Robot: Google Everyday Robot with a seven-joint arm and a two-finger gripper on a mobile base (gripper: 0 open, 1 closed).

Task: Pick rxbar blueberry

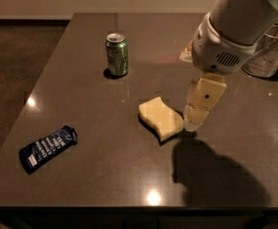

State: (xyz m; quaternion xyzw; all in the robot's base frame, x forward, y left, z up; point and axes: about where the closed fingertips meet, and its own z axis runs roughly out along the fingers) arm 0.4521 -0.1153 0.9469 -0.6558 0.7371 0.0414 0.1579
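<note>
The reach is only beginning: the gripper [195,120] hangs right of centre, just beside the yellow sponge [160,118], and I cannot tell whether it is wide or narrow. The rxbar blueberry [48,148] lies flat at the lower left of the table [105,185], well apart from it. The next move likely calls for a sweep left past the sponge, then a descent onto the bar.

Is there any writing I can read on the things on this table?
rxbar blueberry: rows of white lettering, too blurred to read.
green can: label too blurred to read.
sponge, and the gripper hanging close beside it: no writing shows.
</note>
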